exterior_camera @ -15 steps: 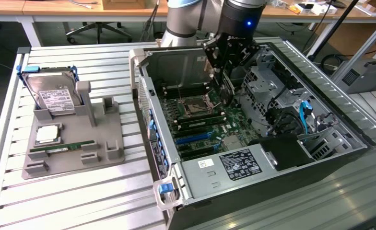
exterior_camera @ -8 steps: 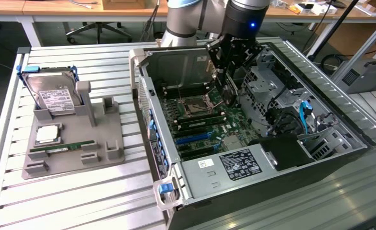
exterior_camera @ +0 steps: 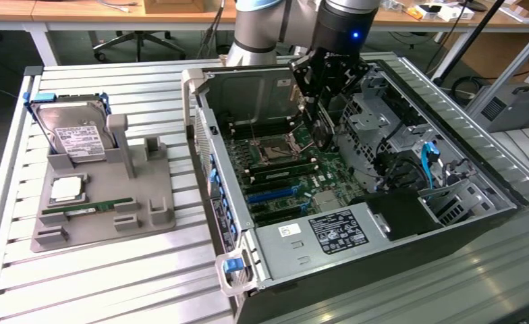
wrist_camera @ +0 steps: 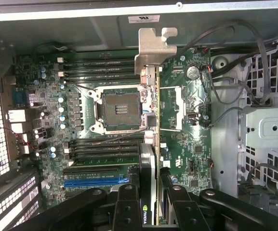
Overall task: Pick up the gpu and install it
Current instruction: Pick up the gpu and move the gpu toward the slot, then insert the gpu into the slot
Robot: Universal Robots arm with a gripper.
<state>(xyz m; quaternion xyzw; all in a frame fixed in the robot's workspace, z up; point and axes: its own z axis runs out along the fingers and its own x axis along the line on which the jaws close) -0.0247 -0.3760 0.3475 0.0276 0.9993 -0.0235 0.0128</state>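
I hold the gpu (exterior_camera: 318, 125) edge-on above the motherboard (exterior_camera: 291, 179) inside the open computer case (exterior_camera: 202, 108). My gripper (exterior_camera: 326, 84) is shut on the card, which hangs down from the fingers. In the wrist view the gpu (wrist_camera: 150, 159) runs as a thin strip between my two black fingers (wrist_camera: 128, 207), and its silvery metal bracket (wrist_camera: 153, 48) points toward the case wall. The gripper (wrist_camera: 151, 204) clamps the card near its green-logo end. The card hovers beside the CPU socket (wrist_camera: 122, 108), clear of the board.
A blue expansion slot (wrist_camera: 95, 182) lies near the fingers. Grey and black cables (wrist_camera: 225, 96) and a metal drive cage (wrist_camera: 269, 125) crowd one side. Outside the case, a grey fixture (exterior_camera: 102, 223) holds a hard drive (exterior_camera: 75, 138) and a green memory stick (exterior_camera: 89, 206).
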